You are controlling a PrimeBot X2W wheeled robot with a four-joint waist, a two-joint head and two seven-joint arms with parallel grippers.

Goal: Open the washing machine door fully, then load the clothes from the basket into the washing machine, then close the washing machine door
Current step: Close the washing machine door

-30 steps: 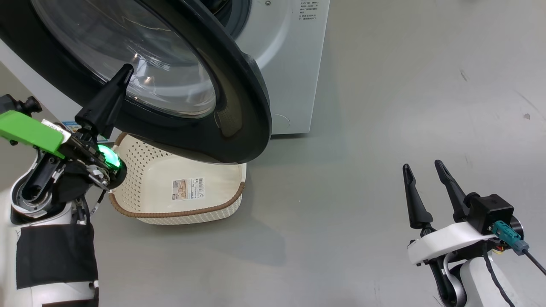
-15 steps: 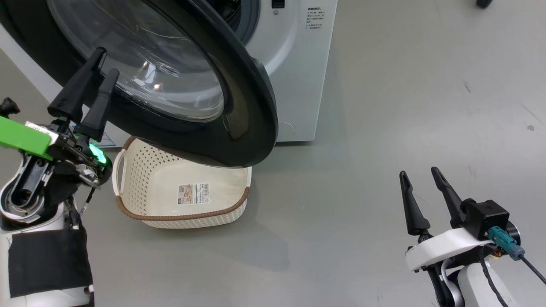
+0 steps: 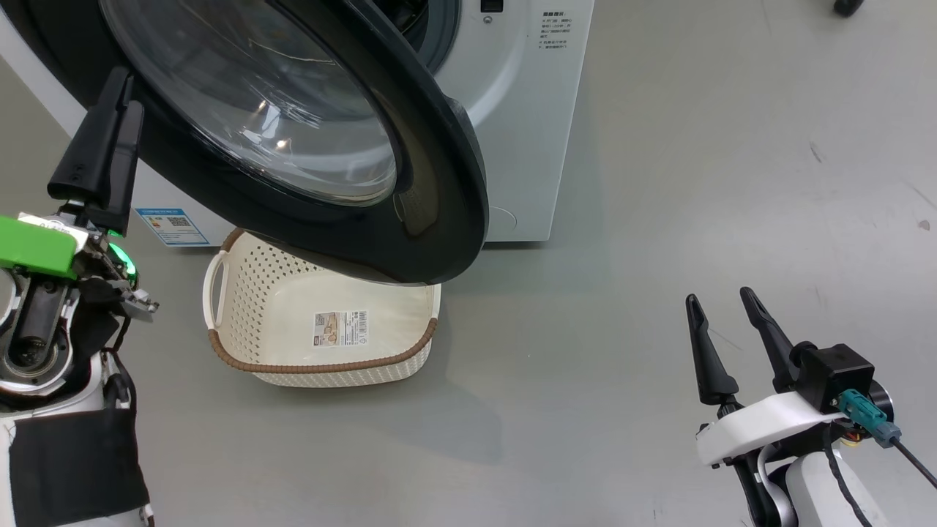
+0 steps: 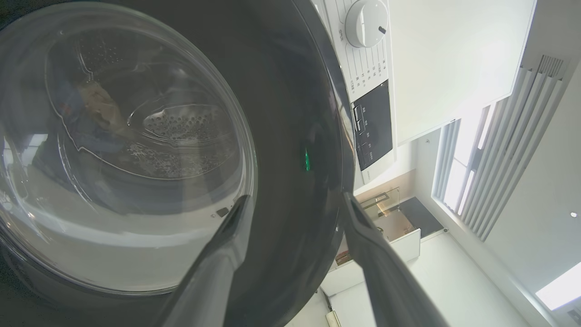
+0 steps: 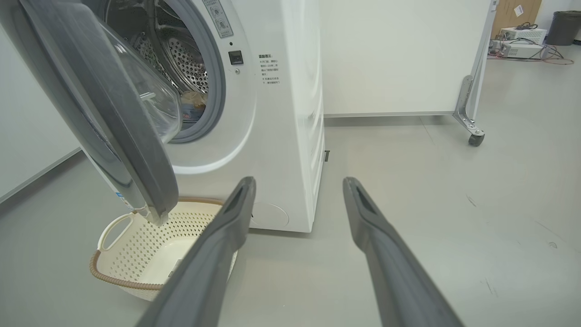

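White washing machine (image 3: 527, 110) has its one black door (image 3: 439, 183) ajar above one cream basket (image 3: 249, 307); its blue label (image 3: 170, 225) and the basket's barcode sticker (image 3: 340, 327) are unreadable. The right wrist view shows clothes (image 5: 195, 101) in the drum (image 5: 181, 50), the left wrist view one dial (image 4: 365, 22). Left jaws and right jaws stand spread, the left beside the door's rim.

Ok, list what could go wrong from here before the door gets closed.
The clothes lie low in the drum, near the grey gasket; the washing machine door could pinch them. The door's lower edge hangs just over the basket rim and might clip it. The open left jaws could slip on the glossy door.
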